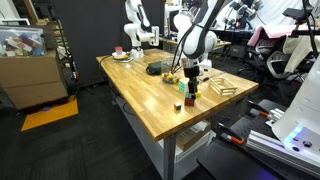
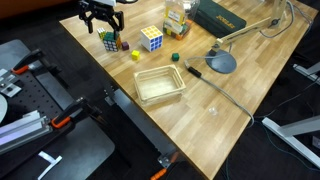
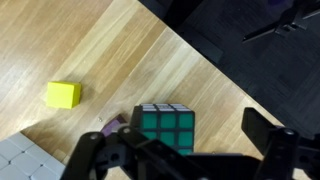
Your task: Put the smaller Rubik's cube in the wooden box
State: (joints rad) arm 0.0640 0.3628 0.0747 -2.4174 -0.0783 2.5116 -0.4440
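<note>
Your arm (image 1: 196, 42) comes down from above with the wrist pointing at the counter (image 2: 235, 110). The fingers (image 3: 95, 156) are spread wide on either side of the smaller Rubik's cube (image 3: 165, 128), not clamped on it. The cube rests on the counter, green face up, well apart from the wooden box (image 2: 160, 86).

The table (image 2: 250, 80) is warm pale wood with fine straight grain; the box (image 2: 160, 86) is paler wood still; the small cube (image 3: 166, 128) shows a green face ruled into squares by a black grid; the big cube (image 2: 151, 38) is mostly white with blue; a block (image 3: 63, 94) is plain yellow; a tiny piece (image 2: 174, 57) is green; a case (image 2: 222, 17) is dark green; the gripper (image 2: 100, 20) is black.
</note>
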